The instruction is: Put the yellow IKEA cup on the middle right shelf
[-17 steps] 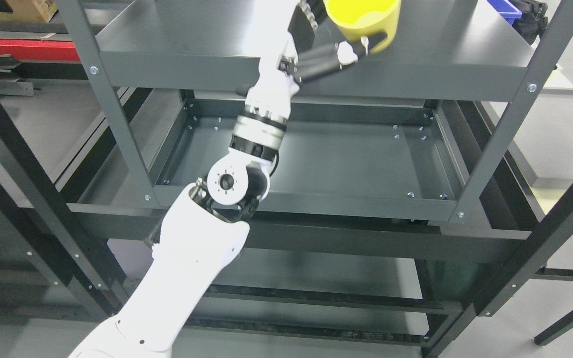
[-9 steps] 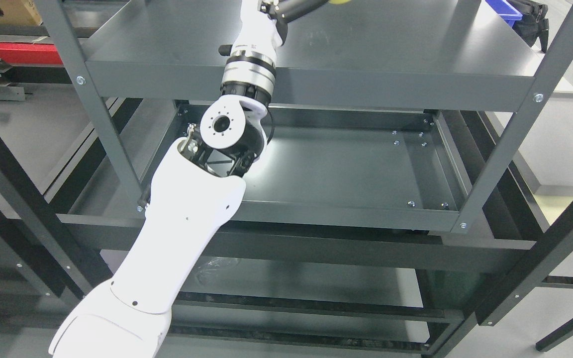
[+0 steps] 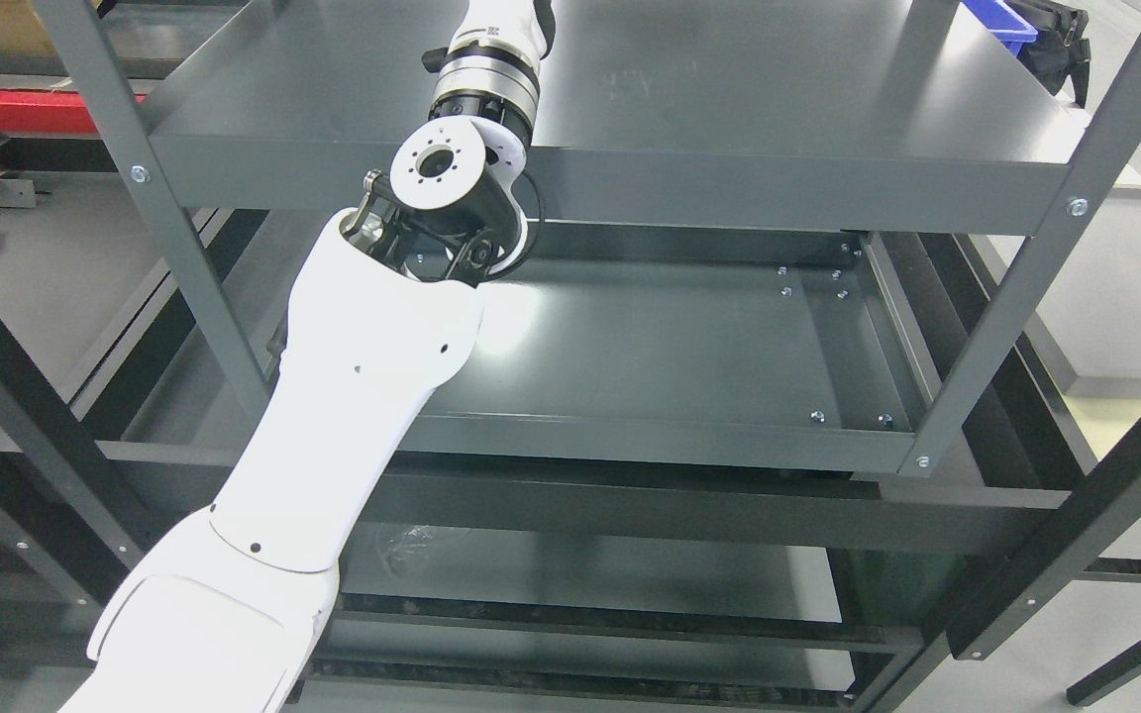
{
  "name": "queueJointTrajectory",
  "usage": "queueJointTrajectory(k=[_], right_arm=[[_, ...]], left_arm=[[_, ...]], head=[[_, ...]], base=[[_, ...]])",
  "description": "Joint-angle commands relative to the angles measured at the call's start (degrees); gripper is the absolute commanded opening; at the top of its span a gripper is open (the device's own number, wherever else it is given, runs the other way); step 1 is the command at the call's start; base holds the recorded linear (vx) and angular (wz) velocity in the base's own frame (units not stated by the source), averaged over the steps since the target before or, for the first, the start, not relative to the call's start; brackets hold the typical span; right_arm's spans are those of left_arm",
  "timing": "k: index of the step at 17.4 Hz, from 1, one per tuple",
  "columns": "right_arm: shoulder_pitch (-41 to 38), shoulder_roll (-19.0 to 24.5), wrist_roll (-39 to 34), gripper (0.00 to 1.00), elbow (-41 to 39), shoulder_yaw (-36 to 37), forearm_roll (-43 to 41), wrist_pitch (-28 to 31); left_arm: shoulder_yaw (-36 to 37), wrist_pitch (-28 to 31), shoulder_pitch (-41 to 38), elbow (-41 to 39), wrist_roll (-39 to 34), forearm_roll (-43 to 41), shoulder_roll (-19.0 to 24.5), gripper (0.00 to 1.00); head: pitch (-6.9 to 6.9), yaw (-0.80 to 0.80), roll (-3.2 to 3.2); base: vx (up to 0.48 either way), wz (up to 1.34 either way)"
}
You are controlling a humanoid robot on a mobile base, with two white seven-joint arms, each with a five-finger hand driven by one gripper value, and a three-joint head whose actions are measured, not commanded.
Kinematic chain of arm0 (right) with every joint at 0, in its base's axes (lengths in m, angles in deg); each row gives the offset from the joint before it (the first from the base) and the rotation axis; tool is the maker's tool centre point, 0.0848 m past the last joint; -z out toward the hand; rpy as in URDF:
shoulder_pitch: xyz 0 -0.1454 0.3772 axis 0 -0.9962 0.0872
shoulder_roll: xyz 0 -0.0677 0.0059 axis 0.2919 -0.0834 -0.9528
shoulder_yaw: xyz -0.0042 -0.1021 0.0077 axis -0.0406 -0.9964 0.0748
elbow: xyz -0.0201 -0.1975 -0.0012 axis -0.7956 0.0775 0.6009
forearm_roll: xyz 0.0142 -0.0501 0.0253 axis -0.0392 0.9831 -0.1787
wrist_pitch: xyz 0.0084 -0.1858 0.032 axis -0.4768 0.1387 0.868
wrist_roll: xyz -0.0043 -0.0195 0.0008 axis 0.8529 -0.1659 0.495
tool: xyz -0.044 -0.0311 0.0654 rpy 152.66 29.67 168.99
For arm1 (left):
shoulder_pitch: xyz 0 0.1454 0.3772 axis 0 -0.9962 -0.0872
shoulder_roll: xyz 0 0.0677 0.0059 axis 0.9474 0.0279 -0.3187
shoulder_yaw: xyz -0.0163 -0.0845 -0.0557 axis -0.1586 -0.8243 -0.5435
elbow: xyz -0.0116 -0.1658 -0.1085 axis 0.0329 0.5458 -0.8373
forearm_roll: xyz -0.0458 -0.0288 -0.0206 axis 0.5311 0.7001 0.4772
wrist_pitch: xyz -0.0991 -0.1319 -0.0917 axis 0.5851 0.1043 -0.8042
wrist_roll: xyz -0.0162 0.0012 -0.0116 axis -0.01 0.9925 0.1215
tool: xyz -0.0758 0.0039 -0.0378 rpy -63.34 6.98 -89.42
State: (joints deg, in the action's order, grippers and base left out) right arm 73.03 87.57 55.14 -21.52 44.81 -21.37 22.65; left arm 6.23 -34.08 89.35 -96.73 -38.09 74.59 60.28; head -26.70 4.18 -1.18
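Since the earlier frames the white left arm (image 3: 353,366) has stretched farther up and away, so that its hand and the yellow cup it was carrying have both passed beyond the top edge of the head view; the whole picture has also shifted slightly, which is the camera's doing. Only the forearm, the round silver elbow joint (image 3: 442,168) and the banded wrist section (image 3: 483,74) show now, the wrist lying over the front lip of the dark grey metal upper shelf (image 3: 778,99). Whether the hand is clenched on the cup or has released it cannot be told, and the cup's place cannot be seen. Beneath, the grey tray-like lower shelf (image 3: 689,347) carries a bright reflection just beside the elbow. A blue plastic bin (image 3: 1001,18) shows at the far right corner of the upper shelf.
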Motion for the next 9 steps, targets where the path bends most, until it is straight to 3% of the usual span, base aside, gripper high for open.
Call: queueJointTrajectory(k=[1,9], right_arm=[[-0.3,-1.0,0.0,0.99,0.0,0.0,0.0,0.0],[-0.3,-1.0,0.0,0.99,0.0,0.0,0.0,0.0]], left_arm=[[0.2,3.6,1.2,5.8,-0.1,1.0,1.0,0.2],[3.1,5.6,1.5,5.7,0.0,-1.1,1.0,0.59]], head=[[0.0,0.0,0.0],[0.0,0.0,0.0]], base=[[0.027,-0.02],[0.022,0.0]])
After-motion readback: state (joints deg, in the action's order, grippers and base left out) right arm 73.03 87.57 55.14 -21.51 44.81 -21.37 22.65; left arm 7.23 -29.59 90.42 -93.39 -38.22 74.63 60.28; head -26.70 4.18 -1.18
